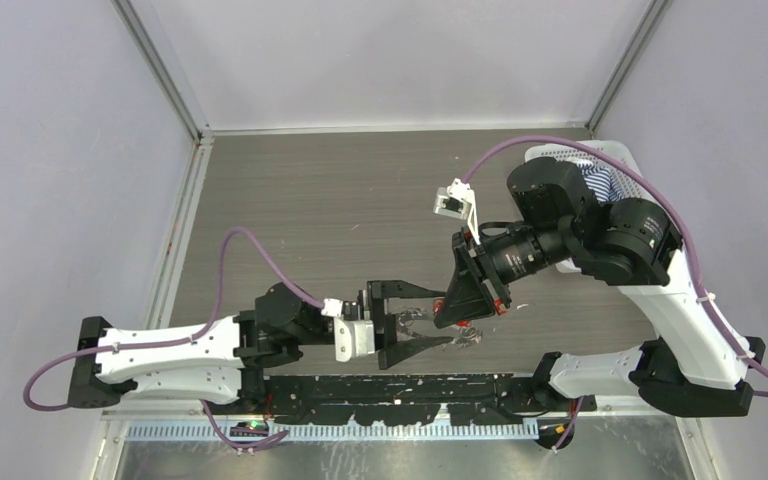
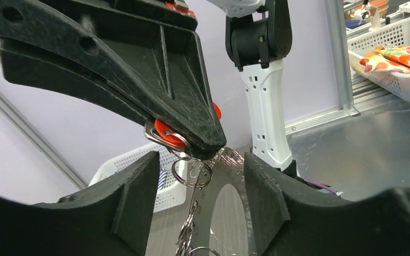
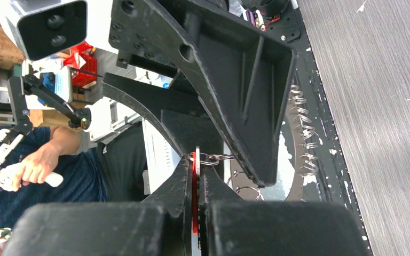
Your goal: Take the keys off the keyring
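My right gripper (image 1: 453, 311) is shut on the red-headed key (image 3: 195, 198), held edge-on between its pads well above the table. In the left wrist view the red key (image 2: 167, 133) shows at the right gripper's tip (image 2: 209, 146), and a small split ring (image 2: 192, 174) hangs from it with more rings chained below. The keyring (image 3: 294, 172), fringed with small silvery split rings, lies below and shows in the top view (image 1: 468, 338). My left gripper (image 2: 200, 161) is open, one finger (image 2: 133, 197) on each side of the hanging ring and touching nothing.
A white basket (image 1: 615, 155) with striped cloth stands at the back right and shows behind the ring (image 2: 133, 162). A second basket (image 2: 392, 64) holds patterned cloth off the table. The black base rail (image 1: 410, 390) runs along the near edge. A person (image 3: 37, 165) sits beyond it.
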You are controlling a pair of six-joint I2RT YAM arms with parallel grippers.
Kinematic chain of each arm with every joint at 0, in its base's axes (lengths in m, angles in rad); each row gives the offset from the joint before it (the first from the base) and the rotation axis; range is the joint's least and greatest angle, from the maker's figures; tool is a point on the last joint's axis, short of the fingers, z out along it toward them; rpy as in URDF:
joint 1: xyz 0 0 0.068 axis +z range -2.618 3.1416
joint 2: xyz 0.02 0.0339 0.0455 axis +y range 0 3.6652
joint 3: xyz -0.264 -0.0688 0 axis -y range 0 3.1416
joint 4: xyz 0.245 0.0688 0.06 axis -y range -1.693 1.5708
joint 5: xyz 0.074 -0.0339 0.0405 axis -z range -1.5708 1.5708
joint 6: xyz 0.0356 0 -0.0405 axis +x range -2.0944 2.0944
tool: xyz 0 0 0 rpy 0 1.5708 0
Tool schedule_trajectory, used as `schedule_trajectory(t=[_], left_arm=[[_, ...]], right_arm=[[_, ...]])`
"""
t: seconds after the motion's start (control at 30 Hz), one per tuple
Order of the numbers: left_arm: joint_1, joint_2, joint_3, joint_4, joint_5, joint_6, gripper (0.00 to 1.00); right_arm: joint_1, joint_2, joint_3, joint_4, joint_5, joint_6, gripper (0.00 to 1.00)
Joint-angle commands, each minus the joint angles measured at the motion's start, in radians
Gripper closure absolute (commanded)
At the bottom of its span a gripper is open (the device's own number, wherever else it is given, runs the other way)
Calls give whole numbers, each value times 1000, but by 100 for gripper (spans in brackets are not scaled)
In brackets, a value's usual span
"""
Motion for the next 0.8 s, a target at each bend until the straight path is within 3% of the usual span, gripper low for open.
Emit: schedule_trajectory(t=[0.0, 0.13, 0.77], left_arm=[[3, 14, 0, 58, 17, 22, 42], [3, 25, -4, 61, 8, 27, 47], [3, 72, -13, 61, -92, 13, 99]], right_arm=[[7, -12, 17, 62, -40, 8, 99], [7, -19, 20, 64, -33, 13, 99], [7, -34, 85, 20, 38, -3, 99]])
